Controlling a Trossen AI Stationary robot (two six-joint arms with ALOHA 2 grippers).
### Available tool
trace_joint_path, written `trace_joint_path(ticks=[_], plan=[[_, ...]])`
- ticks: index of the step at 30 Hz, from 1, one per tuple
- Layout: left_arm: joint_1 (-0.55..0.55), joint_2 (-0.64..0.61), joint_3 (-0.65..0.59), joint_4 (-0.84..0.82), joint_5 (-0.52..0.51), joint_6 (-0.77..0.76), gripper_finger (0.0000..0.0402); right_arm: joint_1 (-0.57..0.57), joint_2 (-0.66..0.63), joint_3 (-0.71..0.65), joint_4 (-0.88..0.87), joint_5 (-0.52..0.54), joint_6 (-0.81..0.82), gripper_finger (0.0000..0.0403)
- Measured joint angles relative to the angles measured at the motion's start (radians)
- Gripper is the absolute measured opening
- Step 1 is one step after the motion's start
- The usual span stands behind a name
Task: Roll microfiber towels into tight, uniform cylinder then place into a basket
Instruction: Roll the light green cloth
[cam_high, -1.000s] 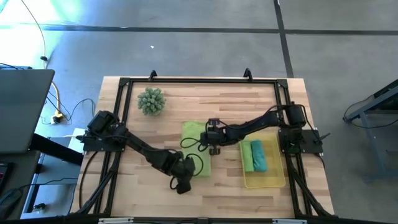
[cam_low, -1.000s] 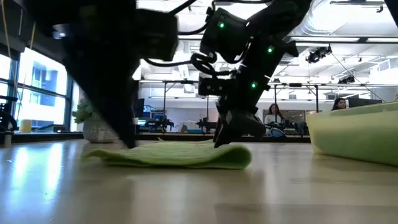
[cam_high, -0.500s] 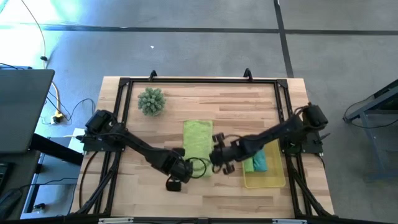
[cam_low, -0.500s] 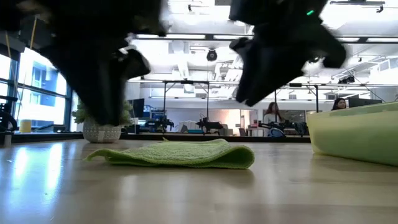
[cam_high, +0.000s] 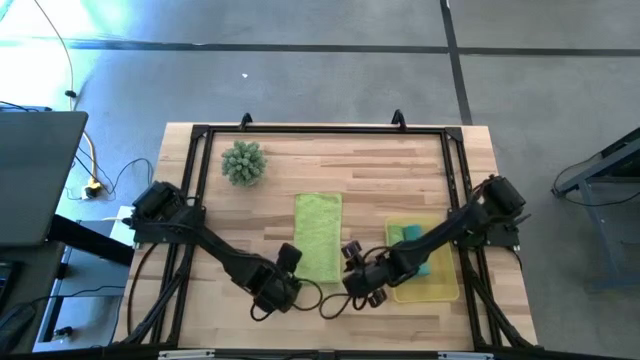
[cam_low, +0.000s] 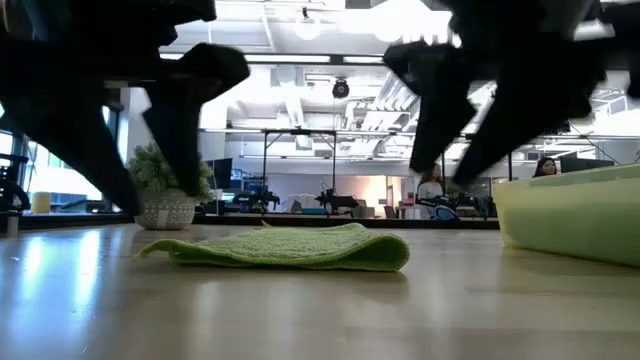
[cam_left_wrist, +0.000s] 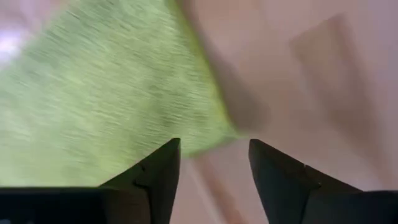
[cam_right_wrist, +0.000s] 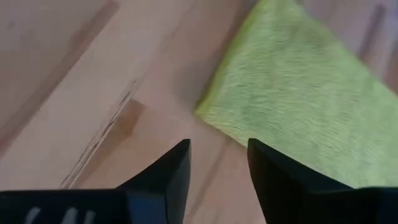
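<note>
A lime green microfiber towel (cam_high: 318, 236) lies flat on the table as a narrow strip folded over, running from near to far. My left gripper (cam_high: 290, 258) hovers open just off its near left corner (cam_left_wrist: 205, 134). My right gripper (cam_high: 351, 256) hovers open off its near right corner (cam_right_wrist: 214, 112). Both point down at a slant, with nothing between their fingers. The yellow basket (cam_high: 440, 285) stands to the right. Inside lie a green roll (cam_high: 396, 234) and a teal roll (cam_high: 424, 262), partly under my right arm.
A spiky green plant ball (cam_high: 243, 162) sits at the far left of the table. A black frame (cam_high: 320, 130) runs around the work area. Bare wood lies left of the towel and along the near edge. The basket's wall (cam_low: 570, 215) rises at the right.
My right gripper has swung from beside the towel's far half toward the table's near edge, rising, and now hangs by the near right corner. My left gripper has come up off the towel's near end and rolled about its own axis. The towel stays flat in place.
</note>
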Motion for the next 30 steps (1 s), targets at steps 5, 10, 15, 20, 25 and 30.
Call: trace_joint_path(ticks=[5, 10, 15, 20, 25, 30], plan=[[-0.016, 0.000, -0.074, 0.134, -0.084, 0.125, 0.0189, 0.015, 0.083, -0.001, 0.017, 0.004, -0.115, 0.0177], [-0.013, 0.000, -0.083, 0.164, -0.089, 0.129, 0.0178, 0.032, 0.114, -0.001, 0.091, 0.069, -0.139, 0.0185], [-0.001, 0.000, -0.083, 0.164, -0.074, 0.129, 0.0169, 0.034, 0.143, -0.001, 0.160, 0.080, -0.155, 0.0174], [0.007, 0.001, -0.083, 0.176, -0.055, 0.102, 0.0169, 0.029, 0.179, -0.001, 0.169, 0.083, -0.170, 0.0166], [0.020, 0.047, -0.083, 0.211, -0.013, 0.095, 0.0170, 0.029, 0.201, 0.002, 0.199, 0.113, -0.168, 0.0165], [0.022, 0.083, -0.079, 0.216, -0.048, 0.053, 0.0169, 0.026, 0.205, 0.002, 0.213, 0.119, -0.117, 0.0158]])
